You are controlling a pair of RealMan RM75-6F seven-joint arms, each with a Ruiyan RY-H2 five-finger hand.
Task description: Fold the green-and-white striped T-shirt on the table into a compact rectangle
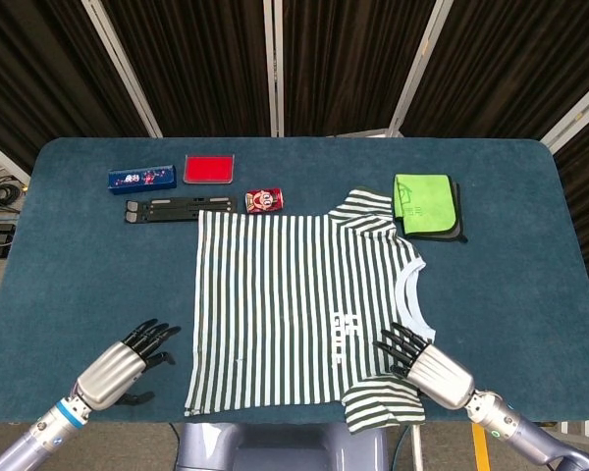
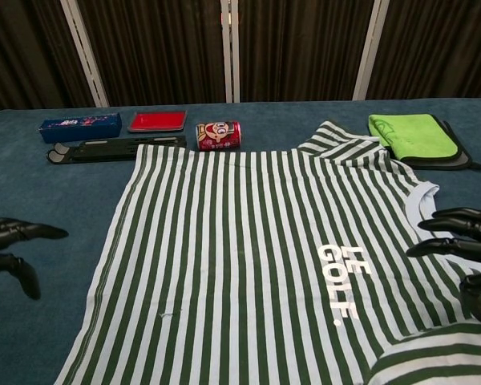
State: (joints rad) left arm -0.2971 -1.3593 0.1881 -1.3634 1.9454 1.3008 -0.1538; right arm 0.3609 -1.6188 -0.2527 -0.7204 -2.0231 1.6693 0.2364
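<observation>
The green-and-white striped T-shirt (image 1: 294,304) (image 2: 256,257) lies flat on the blue table, collar to the right, with its near sleeve (image 1: 381,404) folded over at the front edge. My right hand (image 1: 427,369) (image 2: 463,249) hovers over the shirt's near right shoulder, fingers spread and holding nothing. My left hand (image 1: 118,365) (image 2: 8,247) is over bare table left of the shirt's hem corner, fingers apart and empty.
Along the back stand a blue box (image 1: 141,178), a red case (image 1: 208,169), a black folded stand (image 1: 181,207) and a red can (image 1: 264,200). A green cloth on a dark pad (image 1: 427,205) lies at the back right. The table's front edge (image 1: 98,417) runs just below both hands.
</observation>
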